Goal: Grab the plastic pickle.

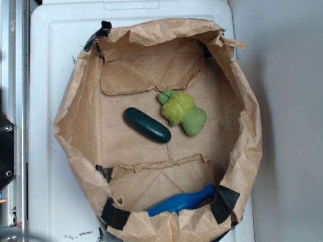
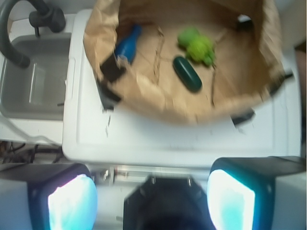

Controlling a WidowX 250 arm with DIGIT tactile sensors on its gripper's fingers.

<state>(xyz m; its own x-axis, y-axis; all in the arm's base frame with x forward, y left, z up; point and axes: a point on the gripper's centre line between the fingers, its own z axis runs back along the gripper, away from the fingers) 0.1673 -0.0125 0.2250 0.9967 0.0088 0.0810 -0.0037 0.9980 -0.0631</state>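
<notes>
The plastic pickle (image 1: pixel 147 125) is a glossy dark green capsule lying diagonally on the floor of the brown paper bag (image 1: pixel 75 116). The wrist view shows the pickle (image 2: pixel 187 74) far ahead, inside the bag (image 2: pixel 158 103). My gripper (image 2: pixel 151 199) is open, its two cyan-lit fingers (image 2: pixel 72 203) wide apart with nothing between them. It hangs well back from the bag, over the edge of the white surface. The gripper itself does not show in the exterior view.
A fuzzy light-green plush toy (image 1: pixel 181 112) lies just right of the pickle. A blue bottle-shaped thing (image 1: pixel 181 201) rests against the bag's near wall. The bag sits on a white lid (image 1: pixel 43 75). A grey sink (image 2: pixel 33 81) with a black hose is at left in the wrist view.
</notes>
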